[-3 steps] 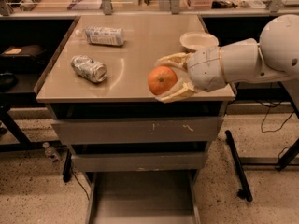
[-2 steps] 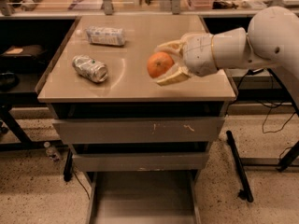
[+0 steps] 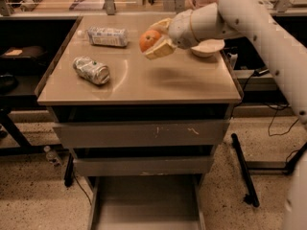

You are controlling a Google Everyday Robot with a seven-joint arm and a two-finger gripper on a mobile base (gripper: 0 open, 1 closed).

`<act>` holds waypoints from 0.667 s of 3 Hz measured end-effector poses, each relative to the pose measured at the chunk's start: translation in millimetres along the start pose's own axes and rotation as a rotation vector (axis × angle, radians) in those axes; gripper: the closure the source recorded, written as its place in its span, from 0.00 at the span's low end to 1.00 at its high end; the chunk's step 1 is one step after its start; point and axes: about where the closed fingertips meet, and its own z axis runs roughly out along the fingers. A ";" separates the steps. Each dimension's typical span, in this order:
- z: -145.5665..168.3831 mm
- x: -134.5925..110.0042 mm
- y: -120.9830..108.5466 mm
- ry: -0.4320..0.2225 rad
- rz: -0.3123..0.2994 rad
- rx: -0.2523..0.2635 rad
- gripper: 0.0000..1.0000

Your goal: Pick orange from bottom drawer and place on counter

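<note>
- Orange point(image 3: 149, 40): a small round fruit, bright orange with a paler sheen on its upper face. It sits in my gripper point(image 3: 151, 41), held in the air above the counter with a soft shadow on the surface beneath it.
- My arm point(image 3: 249, 18) is white and reaches in from the right, over the back right part of the counter.
- The counter point(image 3: 158, 80) is a glossy beige-tan top with a thin edge, capping the grey cabinet.
- The bottom drawer point(image 3: 144, 200) is pulled out toward the camera, showing its flat grey floor and thin side rails.
- The top drawer point(image 3: 139, 134) is pushed in, and its grey front has a few pale scuffs right of the middle.
- The middle drawer point(image 3: 139, 166) is also pushed in, just under it.
- My fingers point(image 3: 162, 48) are cream-coloured and clenched on the orange, one above it and one below, so that only its left face shows.
- A clear plastic bottle point(image 3: 106, 36) lies on its side at the back left of the counter. It has a pale label, but I cannot read the print.
- A crushed silver can point(image 3: 91, 70) lies on its side nearer the front left, well apart from the orange. I can make out no brand on it.
- A white bowl point(image 3: 207, 48) rests at the back right of the counter, partly behind my wrist.
</note>
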 end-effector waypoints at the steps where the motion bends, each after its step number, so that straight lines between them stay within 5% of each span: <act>1: 22.7 12.7 -20.6 0.048 0.061 0.006 1.00; 2: 18.9 22.7 -26.6 0.126 0.088 0.070 1.00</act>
